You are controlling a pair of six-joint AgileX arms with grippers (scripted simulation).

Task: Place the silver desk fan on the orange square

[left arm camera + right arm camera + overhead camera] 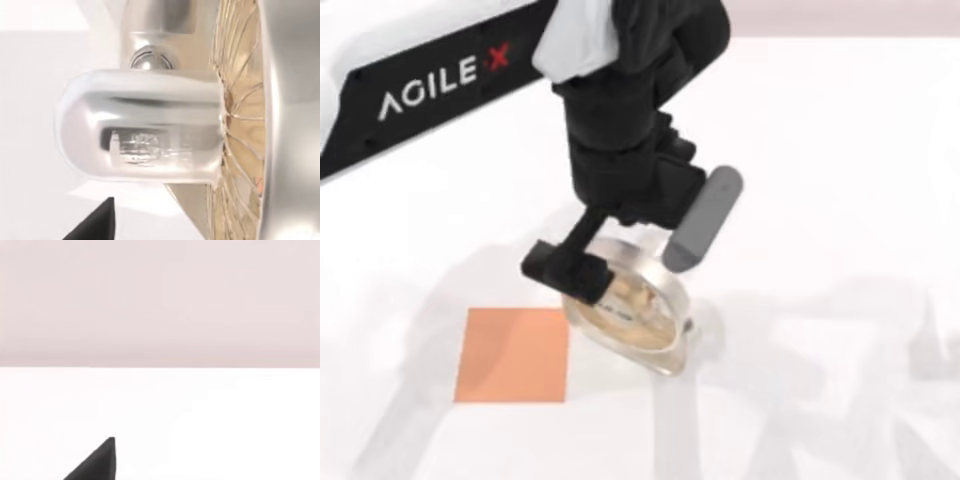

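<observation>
Closest to the overhead camera, the left arm point(620, 90) reaches in from eleven o'clock, and its left gripper point(625, 255) is open around the silver desk fan point(635, 310), one dark finger at the ring's nine o'clock edge and a grey finger point(703, 218) at one o'clock. The fan sits tilted, touching or just off the orange square point(515, 354) at its three o'clock edge. Bare white table point(840, 200) lies open all around; the right gripper is out of sight from above.

White left arm link carrying a black panel with white "AGILE" lettering and a red X; black blocky wrist housing; left gripper point(635, 255) with one black, one rounded grey finger point(705, 218)
</observation>
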